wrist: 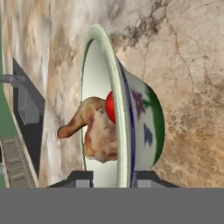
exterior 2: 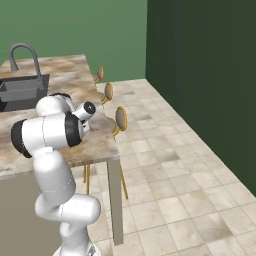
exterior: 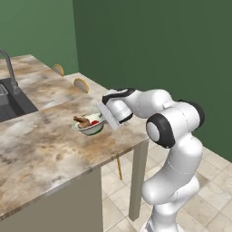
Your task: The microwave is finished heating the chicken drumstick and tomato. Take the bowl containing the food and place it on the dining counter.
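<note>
We see the bowl (exterior: 91,125), rigid, slick, light, loose drumstick (wrist: 94,131) and tomato (wrist: 110,106) inside, sitting on the counter (exterior: 41,149), jaws slightly parted astride its 3 o'clock rim, the best hold.

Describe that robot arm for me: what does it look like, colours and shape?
The arm is glossy white, built of thick rounded segments joined by dark black bands at the joints. Its wrist ends in a flat pale grey flange. The gripper has two small dark grey finger tips. No cables or markings are visible.
</note>
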{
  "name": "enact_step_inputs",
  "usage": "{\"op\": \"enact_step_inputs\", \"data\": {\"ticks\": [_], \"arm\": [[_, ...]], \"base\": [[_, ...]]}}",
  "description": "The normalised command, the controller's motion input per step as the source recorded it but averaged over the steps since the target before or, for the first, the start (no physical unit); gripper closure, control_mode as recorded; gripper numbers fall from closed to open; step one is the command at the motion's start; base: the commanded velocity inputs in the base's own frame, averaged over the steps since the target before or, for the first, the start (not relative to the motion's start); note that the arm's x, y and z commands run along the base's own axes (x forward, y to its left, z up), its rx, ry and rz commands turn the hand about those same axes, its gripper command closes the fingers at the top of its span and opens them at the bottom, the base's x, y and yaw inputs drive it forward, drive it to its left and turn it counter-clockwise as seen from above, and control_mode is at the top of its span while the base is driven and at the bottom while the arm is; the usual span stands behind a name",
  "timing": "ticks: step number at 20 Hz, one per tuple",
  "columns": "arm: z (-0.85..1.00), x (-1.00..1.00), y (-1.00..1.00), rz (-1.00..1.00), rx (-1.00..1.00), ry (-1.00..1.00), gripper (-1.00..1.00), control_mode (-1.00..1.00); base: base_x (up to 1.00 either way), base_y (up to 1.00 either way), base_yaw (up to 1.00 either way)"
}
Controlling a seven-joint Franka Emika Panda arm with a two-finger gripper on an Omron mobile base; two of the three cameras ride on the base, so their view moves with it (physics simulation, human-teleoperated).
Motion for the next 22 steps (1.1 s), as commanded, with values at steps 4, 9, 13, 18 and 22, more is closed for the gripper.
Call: {"op": "enact_step_inputs", "data": {"ticks": [4,9,13,18,22], "arm": [[0.0,0.0,-0.28,0.0,0.0,0.0,-1.0,-1.0],[0.49,-0.21,-0.48,-0.07,0.0,0.0,-1.0,-1.0],[0.97,-0.51,-0.73,-0.1,0.0,0.0,-1.0,-1.0],[0.99,-0.75,-0.72,-0.06,0.0,0.0,-1.0,-1.0],[0.8,-1.0,-0.61,0.0,0.0,0.0,-1.0,-1.0]], "base": [[0.0,0.0,0.0],[0.0,0.0,0.0],[0.0,0.0,0.0],[0.0,0.0,0.0],[0.0,0.0,0.0]]}}
